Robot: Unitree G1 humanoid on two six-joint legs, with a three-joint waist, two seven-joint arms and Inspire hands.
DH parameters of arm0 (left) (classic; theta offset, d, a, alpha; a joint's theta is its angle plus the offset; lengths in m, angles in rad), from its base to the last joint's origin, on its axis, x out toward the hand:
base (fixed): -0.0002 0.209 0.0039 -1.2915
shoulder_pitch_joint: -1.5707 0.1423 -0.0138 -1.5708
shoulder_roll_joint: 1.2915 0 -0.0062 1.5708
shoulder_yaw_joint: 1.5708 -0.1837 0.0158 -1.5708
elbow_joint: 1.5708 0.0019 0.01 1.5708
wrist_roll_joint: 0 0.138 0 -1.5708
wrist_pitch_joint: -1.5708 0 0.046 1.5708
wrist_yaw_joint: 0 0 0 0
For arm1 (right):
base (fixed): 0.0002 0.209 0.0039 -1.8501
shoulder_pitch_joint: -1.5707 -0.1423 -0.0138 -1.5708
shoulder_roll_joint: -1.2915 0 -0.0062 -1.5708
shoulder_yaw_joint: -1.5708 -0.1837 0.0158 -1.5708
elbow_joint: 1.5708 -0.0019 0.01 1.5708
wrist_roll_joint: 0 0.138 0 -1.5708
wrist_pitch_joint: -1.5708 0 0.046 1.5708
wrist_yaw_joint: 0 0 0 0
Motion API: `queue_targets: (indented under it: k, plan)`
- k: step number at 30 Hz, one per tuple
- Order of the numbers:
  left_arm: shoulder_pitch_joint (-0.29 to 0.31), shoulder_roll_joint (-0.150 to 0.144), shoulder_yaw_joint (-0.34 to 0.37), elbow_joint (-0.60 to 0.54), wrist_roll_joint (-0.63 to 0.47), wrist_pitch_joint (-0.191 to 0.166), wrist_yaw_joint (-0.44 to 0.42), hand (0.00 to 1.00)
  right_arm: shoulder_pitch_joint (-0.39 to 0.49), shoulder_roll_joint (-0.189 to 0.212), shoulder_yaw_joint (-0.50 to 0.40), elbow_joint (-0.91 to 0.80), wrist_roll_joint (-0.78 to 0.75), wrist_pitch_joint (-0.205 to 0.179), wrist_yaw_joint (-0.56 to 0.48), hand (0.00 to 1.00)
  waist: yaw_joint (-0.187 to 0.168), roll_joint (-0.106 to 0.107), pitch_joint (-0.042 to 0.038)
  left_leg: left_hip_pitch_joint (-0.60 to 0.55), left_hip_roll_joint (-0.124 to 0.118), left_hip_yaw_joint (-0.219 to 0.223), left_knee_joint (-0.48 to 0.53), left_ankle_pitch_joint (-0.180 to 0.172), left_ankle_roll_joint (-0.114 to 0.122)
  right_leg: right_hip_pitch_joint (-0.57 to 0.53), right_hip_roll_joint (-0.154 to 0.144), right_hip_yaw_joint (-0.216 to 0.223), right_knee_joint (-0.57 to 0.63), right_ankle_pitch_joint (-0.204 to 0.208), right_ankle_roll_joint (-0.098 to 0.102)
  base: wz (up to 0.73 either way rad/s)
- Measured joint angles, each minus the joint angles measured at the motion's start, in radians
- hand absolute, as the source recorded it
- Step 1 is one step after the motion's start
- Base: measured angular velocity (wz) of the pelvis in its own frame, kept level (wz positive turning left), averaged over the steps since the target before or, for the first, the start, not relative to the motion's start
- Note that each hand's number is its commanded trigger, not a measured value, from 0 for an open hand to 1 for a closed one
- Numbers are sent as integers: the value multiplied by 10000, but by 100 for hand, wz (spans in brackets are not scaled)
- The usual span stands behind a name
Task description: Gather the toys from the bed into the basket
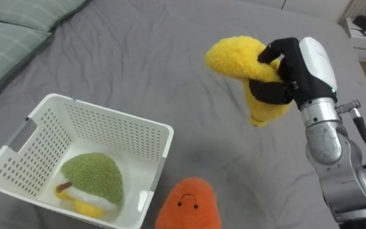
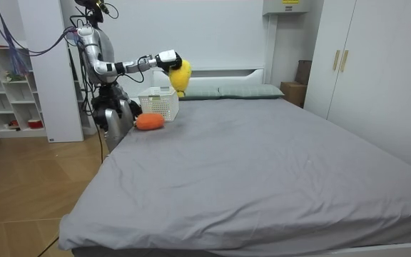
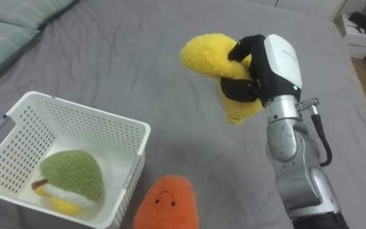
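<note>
My right hand (image 1: 283,70) (image 3: 254,67) is shut on a yellow plush toy (image 1: 243,70) (image 3: 218,67) and holds it up in the air over the grey bed, to the right of the white basket (image 1: 146,130) (image 3: 122,127). A green and yellow plush toy (image 1: 93,181) (image 3: 72,178) lies inside the basket. An orange plush toy with a small face (image 1: 188,205) (image 3: 166,205) lies on the bed just right of the basket's near corner. In the room view I stand at the bed's side by its head, right arm stretched out with the yellow plush toy (image 2: 180,73) to the right of the basket (image 2: 159,104).
Green checked pillows (image 1: 11,32) lie at the bed's head, to my left. A white nightstand (image 1: 364,35) stands beyond the far side. The grey sheet (image 1: 157,63) spreads wide ahead. A white shelf unit (image 2: 6,93) stands behind me.
</note>
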Motion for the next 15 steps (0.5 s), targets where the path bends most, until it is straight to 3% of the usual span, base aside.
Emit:
queue_targets:
  k: [7, 15]
  plan:
    - [-94, -43, -74, -121, 15, -3, -8, 0, -622, 579, 565, -510, -20, 75, 609, 100, 324, -33, -27, -32, 1, -85, 7, 0, 0, -13, 1, -13, 1, 0, 0, 0]
    - [-441, -148, -72, 13, 10, -19, 22, 0, -803, 590, 1796, -657, -138, 90, 1371, 100, 996, -222, -104, 5, -5, -112, 8, 1, 1, 15, -7, -39, 3, 1, -1, 0]
